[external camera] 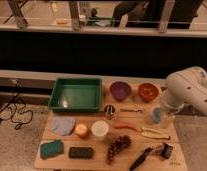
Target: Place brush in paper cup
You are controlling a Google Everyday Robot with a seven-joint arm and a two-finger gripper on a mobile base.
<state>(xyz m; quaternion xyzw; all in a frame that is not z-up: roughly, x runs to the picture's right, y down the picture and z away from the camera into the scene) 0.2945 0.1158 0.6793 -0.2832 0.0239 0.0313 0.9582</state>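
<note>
The brush (144,156) lies on the wooden table (57,161) near the front right edge, its black handle pointing to the front left and its blocky dark head to the right. The white paper cup (100,128) stands upright in the middle of the table, to the left of the brush and apart from it. My white arm (189,90) comes in from the right. My gripper (165,116) hangs by the light-blue cup (157,115), behind the brush and to the right of the paper cup.
A green tray (77,95), a purple bowl (120,90) and an orange bowl (148,91) stand at the back. A metal cup (110,110), an orange fruit (82,130), grapes (118,146), a red chili (126,126), a black block (80,152), a green sponge (51,148) and a blue cloth (63,125) lie around the paper cup.
</note>
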